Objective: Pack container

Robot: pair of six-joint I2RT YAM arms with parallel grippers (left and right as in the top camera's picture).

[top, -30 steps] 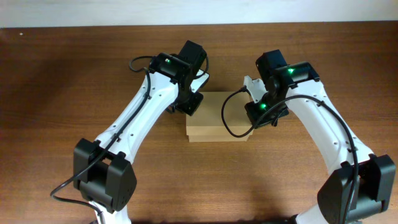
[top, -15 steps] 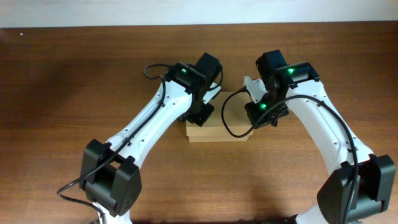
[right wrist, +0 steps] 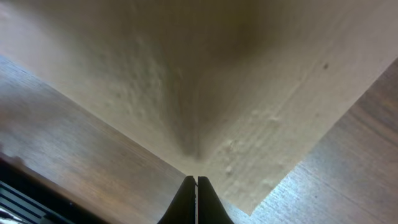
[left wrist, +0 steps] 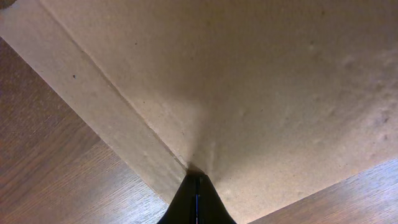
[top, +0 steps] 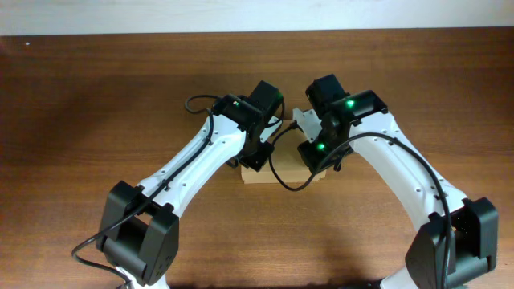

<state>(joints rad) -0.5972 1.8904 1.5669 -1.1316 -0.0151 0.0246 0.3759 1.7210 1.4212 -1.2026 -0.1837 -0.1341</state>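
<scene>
Overhead shows the container (top: 291,164) as plain tan cardboard.

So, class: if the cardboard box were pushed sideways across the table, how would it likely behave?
The box sits flat and low on the smooth wooden table, so it would probably slide, not tip. Its cardboard seems dimpled under the left gripper, so it likely flexes when pressed.

Left pincer (left wrist: 198,178) and right pincer (right wrist: 196,180) crowd the container (left wrist: 249,74) top.
</scene>
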